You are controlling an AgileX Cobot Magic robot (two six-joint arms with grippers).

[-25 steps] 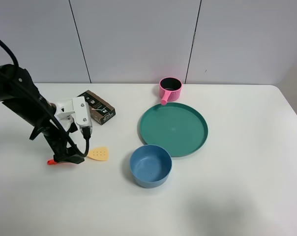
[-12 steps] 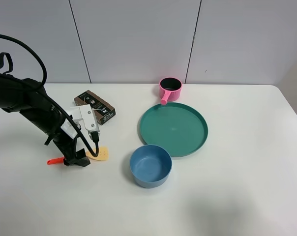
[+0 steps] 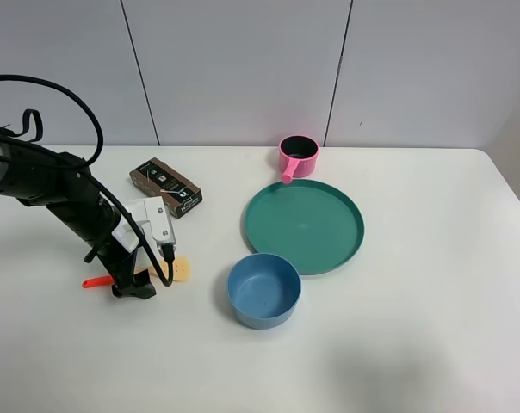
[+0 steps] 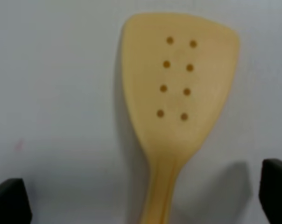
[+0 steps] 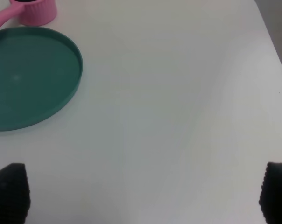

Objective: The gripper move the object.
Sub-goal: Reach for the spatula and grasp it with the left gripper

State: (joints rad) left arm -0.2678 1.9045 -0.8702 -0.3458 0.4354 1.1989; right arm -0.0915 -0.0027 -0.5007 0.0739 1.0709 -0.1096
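- The left gripper (image 3: 138,284), a black-fingered claw with a white boxy body and black cable on a black jointed arm, is down at the table with its jaws spread wide.
- Its wrist view shows this best. The black fingertips (image 4: 9,201) sit on either side of the small plastic toy spatula (image 4: 178,79), clear of it, so nothing is pinched.
- The toy spatula lies flat on the white table top (image 3: 415,335), front-left area. Its pale yellow perforated blade (image 3: 181,268) pokes out toward the middle, and the thin orange-red handle tip (image 3: 94,281) sticks out on the claw's other side.
- The dark brown rectangular box (image 3: 165,187) sits just behind the claw's white body, apart from the spatula.
- The round blue plastic bowl (image 3: 263,290) is near the blade but not touching it.
- The bowl is right up against the front edge of the big round teal plate (image 3: 303,225); can't tell if they touch.
- The small pink pot with a stubby handle (image 3: 298,157) is behind the plate, with its handle reaching over the rim.
- The right gripper (image 5: 142,193) only shows in its own wrist view. Its black fingertips are wide apart over the table with nothing between them.
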